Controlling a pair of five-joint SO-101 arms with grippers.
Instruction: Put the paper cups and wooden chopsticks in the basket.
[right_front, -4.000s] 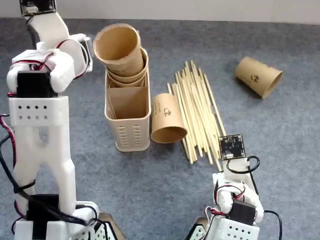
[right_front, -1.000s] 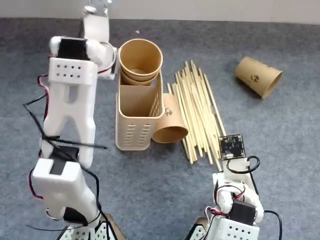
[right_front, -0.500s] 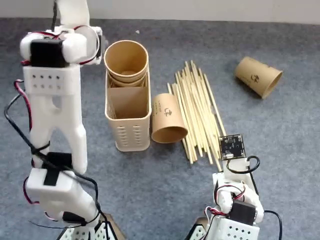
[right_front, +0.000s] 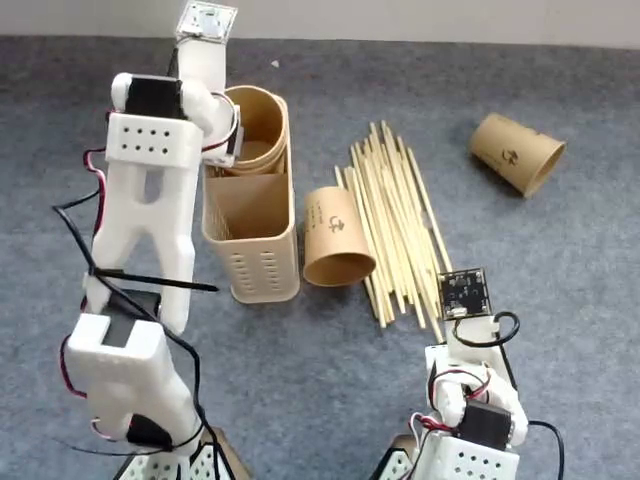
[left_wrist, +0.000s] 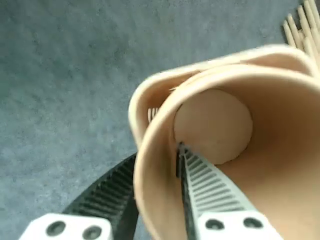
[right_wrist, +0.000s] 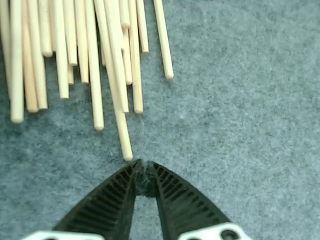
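Note:
A stack of paper cups (right_front: 262, 125) stands in the far compartment of the beige slotted basket (right_front: 252, 265). My left gripper (right_front: 235, 130) is at the stack. In the left wrist view it (left_wrist: 157, 160) is part open at the top cup (left_wrist: 235, 165), one finger inside the wall and one outside. Another paper cup (right_front: 335, 240) lies on its side against the basket's right, and a third (right_front: 517, 152) lies at the back right. Wooden chopsticks (right_front: 395, 215) are spread between them. My right gripper (right_wrist: 142, 167) is shut on nothing, just short of the chopstick ends (right_wrist: 75, 50).
The basket's near compartment (right_front: 250, 210) holds nothing visible. Grey felt (right_front: 560, 300) covers the table, with free room at the right and front. The right arm (right_front: 468, 300) sits low at the front edge, and a pale wall runs along the back.
The left arm has swung right from beside the basket to over the cup stack, which now stands upright. The basket shifted slightly with it. The right arm has not moved.

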